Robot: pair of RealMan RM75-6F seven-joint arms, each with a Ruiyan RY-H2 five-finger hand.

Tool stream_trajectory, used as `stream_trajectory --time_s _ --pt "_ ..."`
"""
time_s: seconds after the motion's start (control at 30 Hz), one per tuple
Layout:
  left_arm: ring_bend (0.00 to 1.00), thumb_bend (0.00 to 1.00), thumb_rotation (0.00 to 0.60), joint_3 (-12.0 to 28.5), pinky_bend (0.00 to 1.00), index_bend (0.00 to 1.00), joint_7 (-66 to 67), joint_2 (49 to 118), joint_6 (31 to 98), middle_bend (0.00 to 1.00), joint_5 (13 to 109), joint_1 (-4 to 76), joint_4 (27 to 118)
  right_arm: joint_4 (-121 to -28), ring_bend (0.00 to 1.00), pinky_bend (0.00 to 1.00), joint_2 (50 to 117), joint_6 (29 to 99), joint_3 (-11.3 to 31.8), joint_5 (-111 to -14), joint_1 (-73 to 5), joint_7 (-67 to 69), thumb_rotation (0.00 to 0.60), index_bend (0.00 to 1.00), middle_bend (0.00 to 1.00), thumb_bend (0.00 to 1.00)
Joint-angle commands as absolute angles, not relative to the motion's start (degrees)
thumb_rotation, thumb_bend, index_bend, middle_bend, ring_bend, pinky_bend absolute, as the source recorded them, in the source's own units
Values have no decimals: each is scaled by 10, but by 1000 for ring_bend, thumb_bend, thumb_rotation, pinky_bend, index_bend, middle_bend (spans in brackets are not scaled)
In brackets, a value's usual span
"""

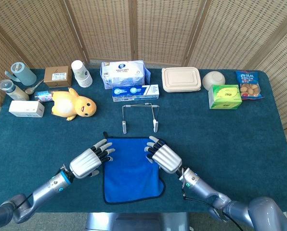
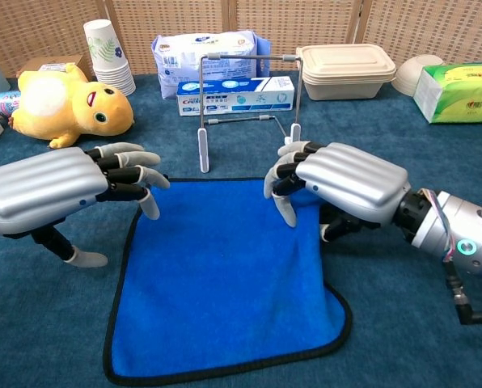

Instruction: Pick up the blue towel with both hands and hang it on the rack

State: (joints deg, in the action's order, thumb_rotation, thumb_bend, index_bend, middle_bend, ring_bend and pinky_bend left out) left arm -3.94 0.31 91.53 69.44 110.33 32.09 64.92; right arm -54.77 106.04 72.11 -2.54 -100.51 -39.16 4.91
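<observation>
The blue towel (image 1: 132,168) lies mostly flat on the desk (image 1: 230,139), just in front of the wire rack (image 1: 139,116). Both far corners are under a robot hand. The right robot hand (image 2: 342,184) arches over the far right corner with fingers bent down toward the cloth; the left robot hand (image 2: 59,190) hangs at the far left corner, fingers spread and curled, its tips over the hem. The right looks to have the corner pinched: the towel's right edge is lifted and creased there; only the left looks empty for now, the left half-open, the right more curled.

Risks from here, as I judge them: if the right robot hand lifts before the left closes, or the left grabs only the hem, the towel could lift lopsided and slip free. A thin flat cloth on a soft desk cover may be hard to pinch; fingers could scrape over it or push it toward the rack. The rack looks light, and dragging the towel across its bar could tip or shove it into the box (image 1: 135,93) behind.

What is hard to make out: the right thumb sits beneath the palm, so how firmly it holds the cloth there cannot be told. The left corner and its loop are covered in the chest view.
</observation>
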Motion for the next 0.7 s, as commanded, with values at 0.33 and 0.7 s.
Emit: stream_trajectory --time_s 0.33,0.7 --pt "66 226 600 -47 12 316 1 939 690 184 1087 337 629 -548 240 148 1056 723 -24 -1003 -390 52 600 677 351 409" --pt "65 227 600 -50 11 323 1 958 682 188 1073 351 621 -549 240 148 1055 725 -23 -1001 -389 55 600 677 352 409"
